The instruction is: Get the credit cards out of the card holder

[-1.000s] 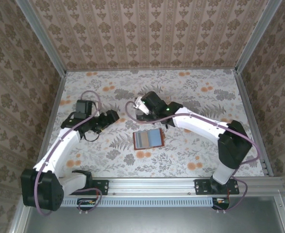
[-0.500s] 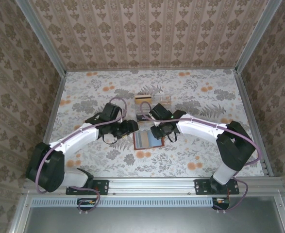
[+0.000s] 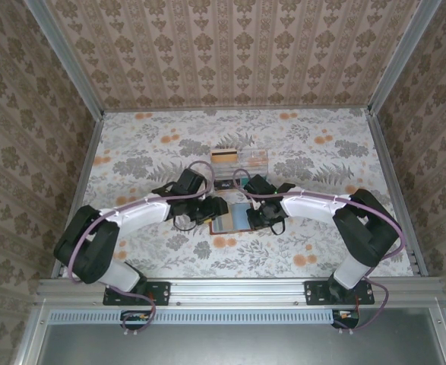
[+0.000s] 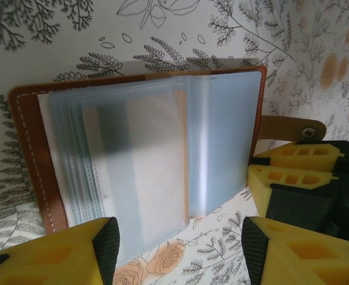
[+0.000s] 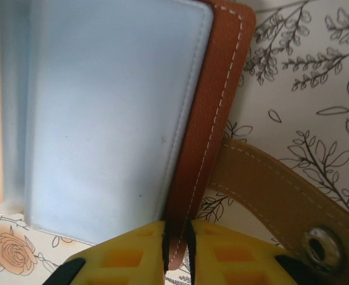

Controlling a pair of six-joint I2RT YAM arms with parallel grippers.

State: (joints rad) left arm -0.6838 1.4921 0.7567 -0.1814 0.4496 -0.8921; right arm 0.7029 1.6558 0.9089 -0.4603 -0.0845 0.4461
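Observation:
The card holder (image 3: 234, 218) lies open on the flowered table between both grippers. In the left wrist view its brown leather rim (image 4: 30, 148) frames blue-grey clear sleeves, and a pale credit card (image 4: 150, 154) shows through them. My left gripper (image 3: 215, 211) stands open at the holder's left side, its fingertips (image 4: 180, 249) spread either side of the sleeves' edge without touching. My right gripper (image 3: 254, 217) is shut on the holder's stitched leather edge (image 5: 216, 101), pinched between the pads (image 5: 177, 243).
The holder's tan strap with a metal snap (image 5: 317, 249) lies on the table beside the right gripper. A clear plastic box (image 3: 241, 163) with cards in it stands just behind the holder. Patterned walls ring the table.
Both arms have swung in to the holder. The right gripper, up at the back and part open a second ago, now clamps the holder's edge. The left gripper has narrowed somewhat.

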